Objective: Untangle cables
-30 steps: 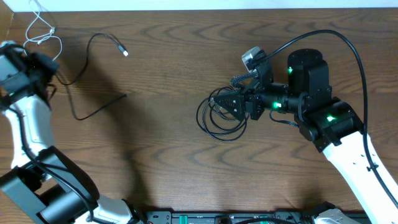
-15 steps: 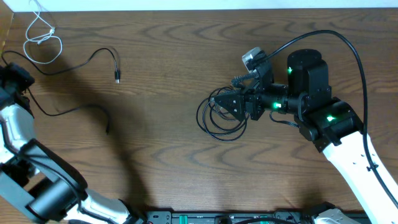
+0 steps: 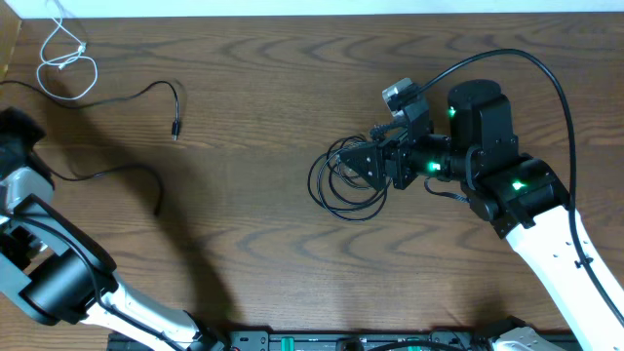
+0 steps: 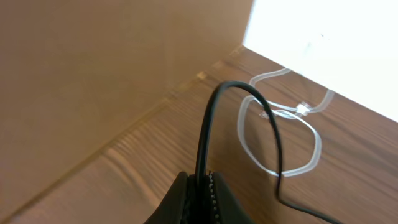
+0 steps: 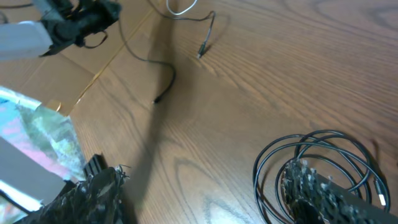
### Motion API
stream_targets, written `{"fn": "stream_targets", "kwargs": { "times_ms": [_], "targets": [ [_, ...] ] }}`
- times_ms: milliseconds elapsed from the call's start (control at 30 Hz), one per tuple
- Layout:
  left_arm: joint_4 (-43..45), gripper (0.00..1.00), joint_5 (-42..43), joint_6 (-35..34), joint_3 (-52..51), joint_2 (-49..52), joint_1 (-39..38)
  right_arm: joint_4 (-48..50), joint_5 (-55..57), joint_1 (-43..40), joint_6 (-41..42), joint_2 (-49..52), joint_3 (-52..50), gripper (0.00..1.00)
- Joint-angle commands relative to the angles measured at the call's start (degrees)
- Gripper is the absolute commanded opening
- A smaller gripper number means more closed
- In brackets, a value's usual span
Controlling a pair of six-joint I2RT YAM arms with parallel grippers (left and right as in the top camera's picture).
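Two robot arms and thin cords on a brown, grainy wooden table (image 3: 263, 253).
The left gripper (image 4: 200, 198) is pinched tight on a thin, smooth black cable (image 4: 208, 124) at 9 o'clock. The cable bends up in an arch, then runs off the wrist picture. A loopy white cable (image 3: 64, 58) lies at 10 o'clock. A round black coil (image 3: 341, 190) sits just past the middle toward 3 o'clock. The right gripper (image 3: 359, 164) has its rough fingers (image 5: 317, 193) spread wide, both held well above the coil.
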Motion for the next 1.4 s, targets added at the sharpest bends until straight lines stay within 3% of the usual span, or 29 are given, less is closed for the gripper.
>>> {"fn": "stream_targets", "kwargs": {
  "times_ms": [0,100,167,233,367,667,800,933,1033,1133,1233,1367],
  "targets": [
    [0.83,0.09,-5.92,1.05,0.70,0.83,2.19,-0.04,1.62,0.20,1.49,0.37,0.13,0.82],
    [0.83,0.52,-5.99,0.98,0.70,1.25,3.56,0.00,1.66,0.20,1.49,0.37,0.13,0.82],
    [0.81,0.74,-4.96,0.79,0.70,1.27,4.09,-0.04,1.75,0.20,1.49,0.37,0.13,0.83],
    [0.85,0.85,-3.34,0.81,0.70,1.27,4.17,-0.09,1.75,0.20,1.46,0.37,0.13,0.83],
    [0.33,0.89,-0.26,0.24,0.70,1.25,4.15,-0.07,1.81,0.20,1.44,0.37,0.13,0.83],
    [-5.79,0.92,0.55,-7.93,0.70,-2.12,3.67,-1.51,3.34,0.20,1.44,0.42,0.13,0.86],
    [-13.14,0.92,3.67,-11.34,0.70,-7.02,3.56,-3.04,5.77,0.20,1.44,0.42,0.13,0.85],
    [-26.58,0.92,13.16,-15.85,0.70,-10.62,3.56,-4.55,7.43,0.20,1.18,0.42,0.13,0.84],
    [-35.50,0.93,17.33,-16.35,0.68,-10.49,3.26,-5.20,7.58,0.20,-0.02,0.42,0.13,0.84],
    [-41.97,0.93,17.70,-22.51,0.28,-8.46,1.36,-5.22,7.76,0.20,-0.31,0.44,0.11,0.84],
    [-42.99,0.93,17.79,-28.68,-0.98,-6.34,-1.92,-5.25,8.44,0.20,-0.70,0.46,0.11,0.84],
    [-44.78,0.93,14.91,-28.70,-1.31,-4.33,-7.65,-6.05,8.63,0.20,-0.72,0.46,0.11,0.84]
  ]
}}
